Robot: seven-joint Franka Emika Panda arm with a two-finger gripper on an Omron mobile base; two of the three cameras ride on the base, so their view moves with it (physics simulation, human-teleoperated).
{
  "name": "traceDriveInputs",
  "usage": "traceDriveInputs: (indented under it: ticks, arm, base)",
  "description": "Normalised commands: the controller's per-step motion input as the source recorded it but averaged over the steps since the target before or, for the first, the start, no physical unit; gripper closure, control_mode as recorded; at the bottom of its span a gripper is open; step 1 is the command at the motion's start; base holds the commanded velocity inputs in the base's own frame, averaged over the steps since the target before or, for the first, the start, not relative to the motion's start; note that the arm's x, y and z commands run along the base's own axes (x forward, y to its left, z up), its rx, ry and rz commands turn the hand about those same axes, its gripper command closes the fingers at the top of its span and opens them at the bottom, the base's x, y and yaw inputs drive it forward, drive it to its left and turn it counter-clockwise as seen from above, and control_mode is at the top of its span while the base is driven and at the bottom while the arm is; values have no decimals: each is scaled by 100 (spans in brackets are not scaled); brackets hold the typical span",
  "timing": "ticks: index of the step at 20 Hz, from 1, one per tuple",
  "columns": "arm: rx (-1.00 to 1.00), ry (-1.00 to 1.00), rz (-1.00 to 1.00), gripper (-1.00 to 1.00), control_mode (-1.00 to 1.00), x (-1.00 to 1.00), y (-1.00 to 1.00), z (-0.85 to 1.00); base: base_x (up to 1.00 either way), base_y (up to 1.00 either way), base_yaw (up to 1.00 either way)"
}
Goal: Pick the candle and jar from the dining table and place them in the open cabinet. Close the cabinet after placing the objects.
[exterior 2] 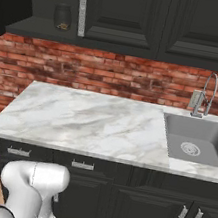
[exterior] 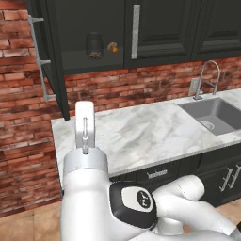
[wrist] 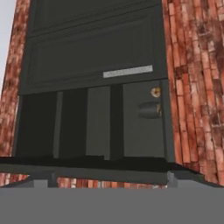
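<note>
From the left base view, the dark glassy jar (exterior: 94,46) and tiny tan candle (exterior: 112,46) sit on the open black wall cabinet's (exterior: 89,28) shelf; right base view shows the jar (exterior 2: 62,16) there; hand view shows both (wrist: 150,109), jaws spread, empty

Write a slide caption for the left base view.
Jar and candle sit on the shelf of the open cabinet, its door still swung out, above the marble counter.
</note>
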Motion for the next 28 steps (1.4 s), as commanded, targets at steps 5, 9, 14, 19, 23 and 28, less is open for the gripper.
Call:
traceDriveInputs:
  ticks: [5,9,14,19,23,28]
  arm:
    - [7,2,0,-100,-100,33,42,-5]
    - [8,5,0,-100,-100,44,43,-22]
    - [3,5,0,-100,-100,47,46,-23]
    - [0,1,0,-100,-100,32,43,-1]
    - [0,0,0,-100,-100,15,25,0]
    - [0,0,0,-100,-100,36,1,0]
  base:
    - [0,0,0]
    - [0,0,0]
    - [0,0,0]
    - [0,0,0]
    - [0,0,0]
    - [0,0,0]
